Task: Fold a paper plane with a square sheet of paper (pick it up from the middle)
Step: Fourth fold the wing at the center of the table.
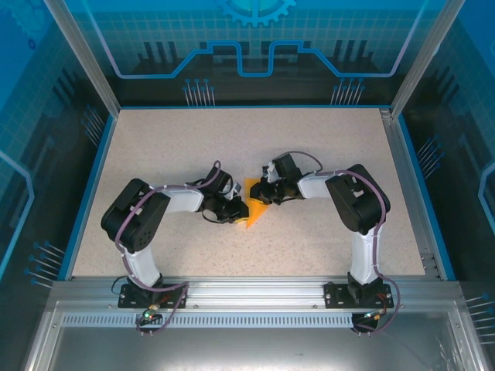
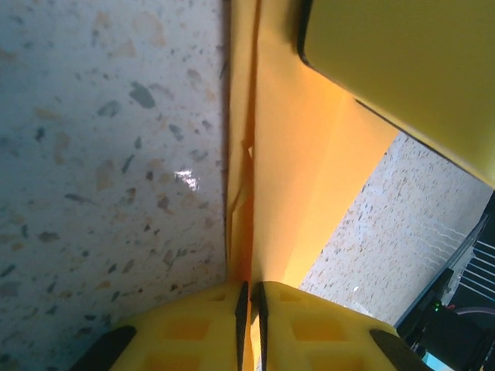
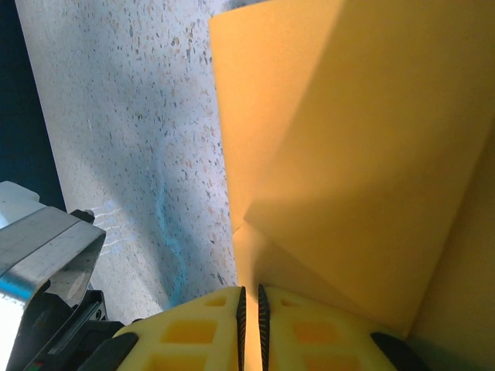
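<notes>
your half-folded square sheet of paper (image 1: 253,207) sits in the middle of the table (image 1: 325,139). left gripper (image 2: 250,309) and right gripper (image 3: 250,309) each pinch a folded edge, likely steadying it so you can sharpen the crease.

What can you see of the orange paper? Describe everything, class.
The orange paper is thin, plain, matte orange-yellow, folded into overlapping layers with sharp creases and a pointed tip toward the arms' bases. It sits between the two arms, over the middle of the speckled table. The left claw and right claw each pinch an edge, fingers closed on it.
</notes>
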Robot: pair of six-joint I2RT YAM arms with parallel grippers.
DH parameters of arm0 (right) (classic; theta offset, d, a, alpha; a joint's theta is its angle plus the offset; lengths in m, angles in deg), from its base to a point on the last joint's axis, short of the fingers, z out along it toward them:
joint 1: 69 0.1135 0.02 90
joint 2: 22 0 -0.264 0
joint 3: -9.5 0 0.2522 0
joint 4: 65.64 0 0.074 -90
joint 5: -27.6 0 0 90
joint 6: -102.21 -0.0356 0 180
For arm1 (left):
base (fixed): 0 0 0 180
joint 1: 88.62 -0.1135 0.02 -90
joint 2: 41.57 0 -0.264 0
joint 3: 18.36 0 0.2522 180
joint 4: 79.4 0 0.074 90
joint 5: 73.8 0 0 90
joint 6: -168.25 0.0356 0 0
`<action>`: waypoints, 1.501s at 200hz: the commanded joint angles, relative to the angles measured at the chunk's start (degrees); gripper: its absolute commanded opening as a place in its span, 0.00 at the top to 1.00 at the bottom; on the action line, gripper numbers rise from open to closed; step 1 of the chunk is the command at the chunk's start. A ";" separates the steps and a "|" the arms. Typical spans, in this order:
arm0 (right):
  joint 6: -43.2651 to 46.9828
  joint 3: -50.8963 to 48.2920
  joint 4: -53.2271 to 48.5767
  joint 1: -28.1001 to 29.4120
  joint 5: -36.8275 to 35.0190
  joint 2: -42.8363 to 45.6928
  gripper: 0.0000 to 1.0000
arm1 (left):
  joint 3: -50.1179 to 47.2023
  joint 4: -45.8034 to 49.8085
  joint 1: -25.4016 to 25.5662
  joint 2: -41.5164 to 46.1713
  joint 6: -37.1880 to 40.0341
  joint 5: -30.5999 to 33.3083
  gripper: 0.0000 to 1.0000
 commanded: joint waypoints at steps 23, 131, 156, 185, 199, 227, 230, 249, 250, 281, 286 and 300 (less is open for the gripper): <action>1.11 -0.53 -5.57 0.53 -3.00 -2.30 0.84 | -0.33 7.30 1.17 1.51 1.47 0.35 0.79; 1.11 -0.78 -5.68 0.63 -3.00 -2.63 0.84 | 3.65 14.87 2.62 -1.70 5.09 4.17 0.85; 1.12 -0.91 -5.75 0.62 -3.02 -2.53 0.84 | 3.97 15.58 2.96 -2.24 5.45 4.64 0.88; 1.18 -0.92 -5.84 0.61 -3.11 -2.53 0.84 | 4.62 17.23 3.61 -2.69 6.91 4.74 0.87; 1.27 -1.03 -5.87 0.61 -3.30 -2.47 0.84 | 4.89 17.52 4.10 -2.53 7.94 4.35 0.86; 1.24 -1.17 -5.95 0.63 -3.45 -2.62 0.84 | 5.26 17.80 4.41 -2.21 8.85 3.08 0.83; 1.14 -1.20 -5.95 0.63 -3.46 -2.62 0.84 | 5.19 17.68 4.45 -2.19 8.92 2.86 0.83; 1.26 -1.30 -5.95 0.54 -3.55 -2.71 0.84 | 5.09 17.57 4.43 -1.84 9.09 2.16 0.85; 1.22 -1.30 -5.94 0.59 -3.54 -2.71 0.84 | 5.08 17.58 4.43 -1.82 9.12 2.14 0.85; 1.23 -1.42 -5.92 0.64 -3.45 -2.72 0.84 | 5.21 17.21 4.45 -1.82 9.64 0.96 0.90; 1.30 -1.39 -5.96 0.63 -3.45 -2.73 0.84 | 5.30 17.36 4.47 -1.87 9.68 0.97 0.90; 1.34 -1.46 -6.06 0.63 -3.54 -2.78 0.84 | 5.34 17.59 4.48 -1.89 10.34 0.52 0.90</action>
